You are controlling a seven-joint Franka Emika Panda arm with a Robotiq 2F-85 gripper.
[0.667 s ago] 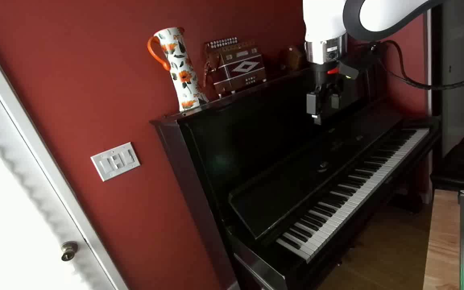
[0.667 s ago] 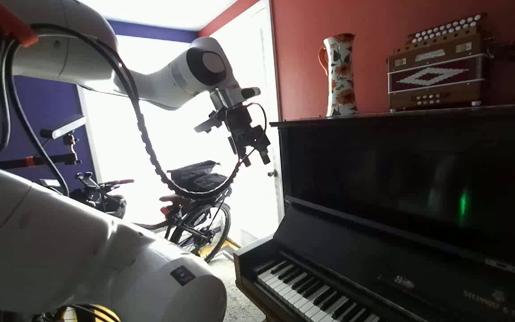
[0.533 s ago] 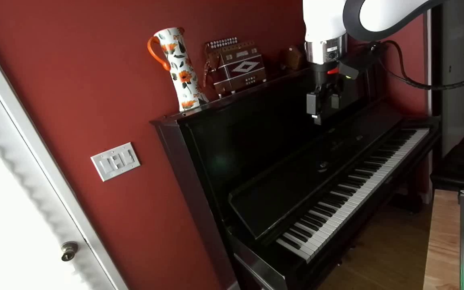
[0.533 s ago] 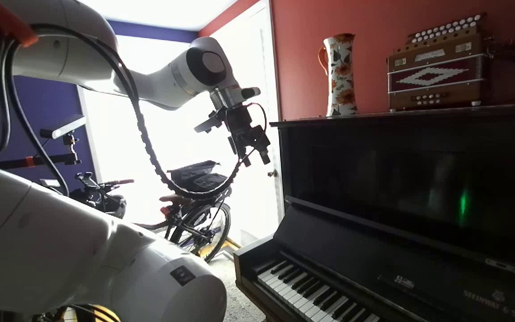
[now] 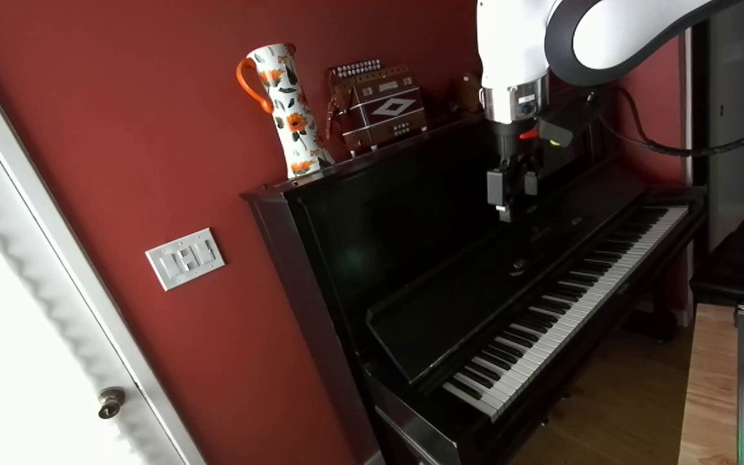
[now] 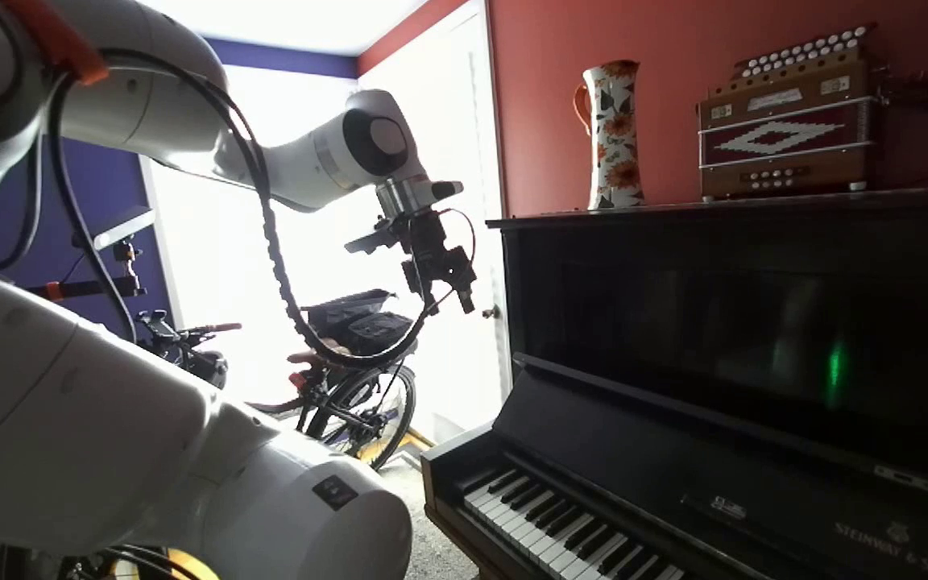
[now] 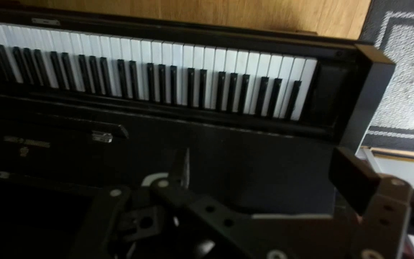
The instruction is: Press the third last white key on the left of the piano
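Presently, the gripper hangs clear of the piano, fingers spread and empty; pressing the third-last white key remains outstanding.

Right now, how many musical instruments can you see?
2 for certain: the piano in front of the red wall, and the accordion on top of it. A brown object beside the accordion is too dim to identify; the arm may hide others.

Door blown white — glare; piano dim; wrist view soft, blurred.
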